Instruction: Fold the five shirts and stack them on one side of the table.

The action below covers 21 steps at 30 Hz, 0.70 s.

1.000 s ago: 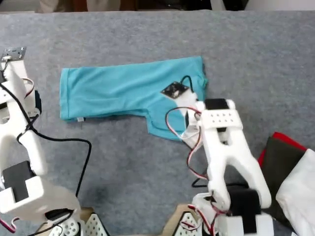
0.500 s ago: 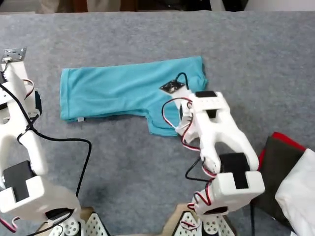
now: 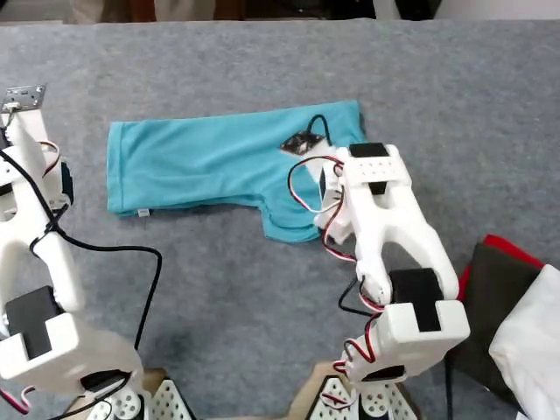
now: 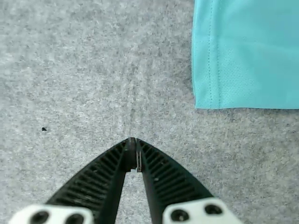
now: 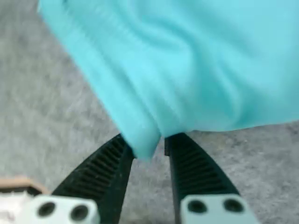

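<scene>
Where the high view has the right arm (image 3: 385, 227) lying over the teal shirt (image 3: 201, 162) and covering its own tip, the right wrist view supplies the detail: the right gripper (image 5: 148, 142) is clamped on a bunched fold of the shirt's edge, with cloth between both fingers. We record the shirt spread on the grey surface (image 3: 455, 96), running from 10 o'clock to the centre, its short flap hanging toward 6 o'clock beside the right arm. The left wrist view shows what the high view cannot resolve: the left gripper (image 4: 131, 142) is closed with its tips touching and nothing between them, over bare surface near a hemmed corner of the shirt. The high view alone shows a pile of red, dark and white garments (image 3: 512, 306) at 4 o'clock, well apart from the shirt. Against the frame one second ago, we note the right arm's wrist has shifted toward 12 o'clock, farther over the shirt. The left arm (image 3: 35, 219) at 9 o'clock has not moved.
</scene>
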Motion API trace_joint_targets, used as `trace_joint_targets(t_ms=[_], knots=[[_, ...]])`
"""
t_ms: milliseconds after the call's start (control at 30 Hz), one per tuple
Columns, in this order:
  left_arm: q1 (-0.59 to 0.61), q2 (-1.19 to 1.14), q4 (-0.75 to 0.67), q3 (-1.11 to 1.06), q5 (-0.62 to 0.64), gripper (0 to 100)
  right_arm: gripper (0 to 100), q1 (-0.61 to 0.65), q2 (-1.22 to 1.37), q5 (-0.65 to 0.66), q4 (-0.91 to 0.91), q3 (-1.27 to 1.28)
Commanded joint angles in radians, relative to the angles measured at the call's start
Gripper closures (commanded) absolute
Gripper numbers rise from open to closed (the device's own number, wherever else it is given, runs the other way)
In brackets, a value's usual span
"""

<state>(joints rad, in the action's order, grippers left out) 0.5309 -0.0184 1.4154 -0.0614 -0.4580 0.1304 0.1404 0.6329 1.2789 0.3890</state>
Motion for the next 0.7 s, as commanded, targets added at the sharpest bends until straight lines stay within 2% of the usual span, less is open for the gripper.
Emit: trace_joint_targets(t_ms=[0, 100, 200, 333, 600, 667], knots=[[0.034, 0.042, -0.014, 0.003, -0.005, 98, 77.8, -0.081, 0.001, 0.101, 0.044, -0.051], [0.058, 0.041, -0.035, 0.002, -0.005, 98, 69.5, -0.162, -0.001, 0.175, 0.049, -0.067], [0.064, 0.041, -0.04, 0.002, -0.005, 98, 68.7, -0.2, -0.005, 0.218, 0.11, -0.136], [0.058, 0.039, -0.034, 0.0, -0.002, 98, 69.5, -0.174, -0.025, 0.221, 0.19, -0.268], [0.054, 0.045, -0.034, 0.0, 0.002, 98, 98.1, -0.038, 0.088, 0.103, 0.175, -0.352], [0.046, 0.045, -0.034, 0.0, 0.002, 98, 98.8, -0.01, 0.134, 0.068, 0.137, -0.354]])
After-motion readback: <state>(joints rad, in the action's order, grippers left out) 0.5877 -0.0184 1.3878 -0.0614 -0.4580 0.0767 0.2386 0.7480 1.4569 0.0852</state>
